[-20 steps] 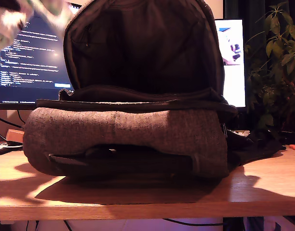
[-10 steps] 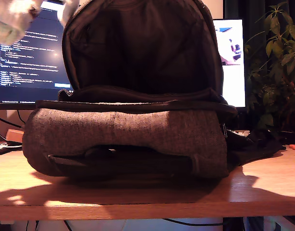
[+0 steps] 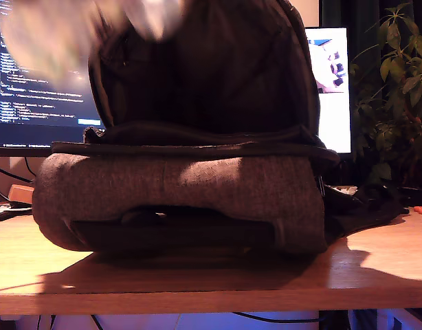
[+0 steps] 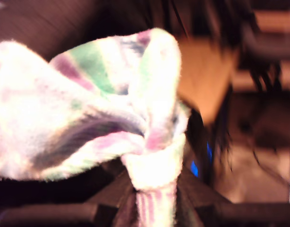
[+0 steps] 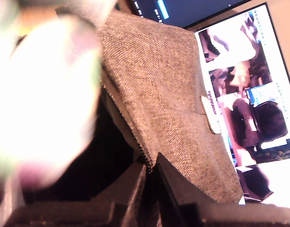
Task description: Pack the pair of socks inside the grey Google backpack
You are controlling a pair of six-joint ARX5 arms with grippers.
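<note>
The socks [image 4: 88, 109] fill most of my first wrist view: a soft, fuzzy white bundle with washed-out green, purple and pink stripes, folded over itself into two rounded lobes; a narrow neck of the fabric runs down between the dark fingers [image 4: 112, 208] of my first gripper [image 4: 152, 203], which is clenched on that neck, so the bundle hangs free above the jaws rather than resting on anything. In the exterior view the socks [image 3: 53, 34] show only as a pale blur high in the exterior view's left corner, in the air in front of a monitor [image 3: 39, 89] with lines of code, just beside the raised flap of the backpack [image 3: 176, 192] and not yet inside it.

The backpack lies on a wooden table [image 3: 376, 261]; its grey-brown woven body faces the camera, with black zipper trim along the top edge, and its flap stands open and upright behind, showing a dark lining. In my second wrist view the same woven cloth [image 5: 168, 104] appears close up, with a small pale rectangular patch on it and the dark opening beside it; a white blur with green and pink tints, the socks [image 5: 46, 104], floats over that opening. My second gripper [image 5: 149, 189] has its dark fingers [image 5: 128, 189] drawn together on the backpack's zipper edge, pinching the cloth. A second screen [image 3: 331, 82] and a leafy plant [image 3: 393, 96] stand at the exterior view's right.
</note>
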